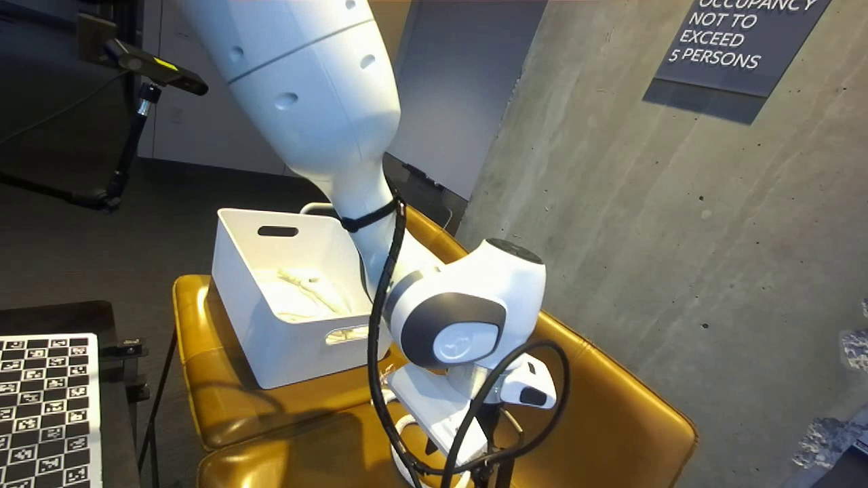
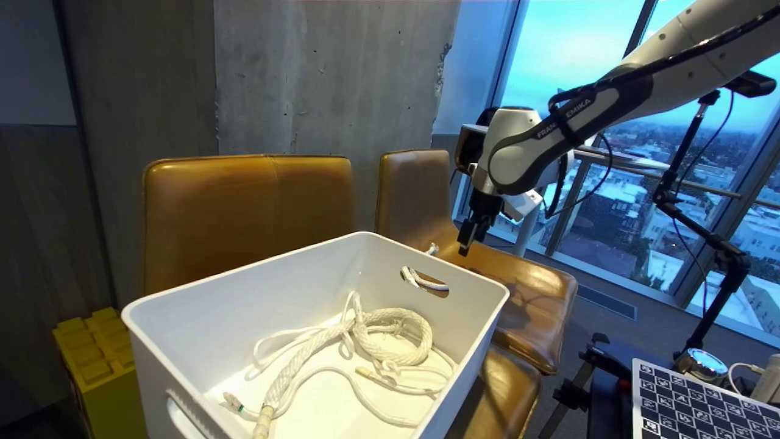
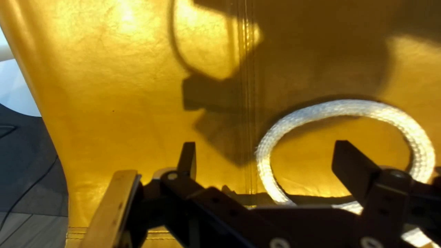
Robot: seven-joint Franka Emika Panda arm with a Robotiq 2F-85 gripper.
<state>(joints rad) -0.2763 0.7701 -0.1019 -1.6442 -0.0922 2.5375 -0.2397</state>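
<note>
Empty fingers (image 3: 352,163), wide apart, hang near the rope loop (image 3: 344,107), ungripped on the chair (image 3: 120,103), lower right in the wrist view. In an exterior view, lower centre, the box (image 2: 274,299) already holds rope (image 2: 317,342).

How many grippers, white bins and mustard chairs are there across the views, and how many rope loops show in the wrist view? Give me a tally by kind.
Gripper: 1
White bin: 1
Mustard chairs: 2
Rope loop, partly hidden in the wrist view: 1
Total: 5
</note>
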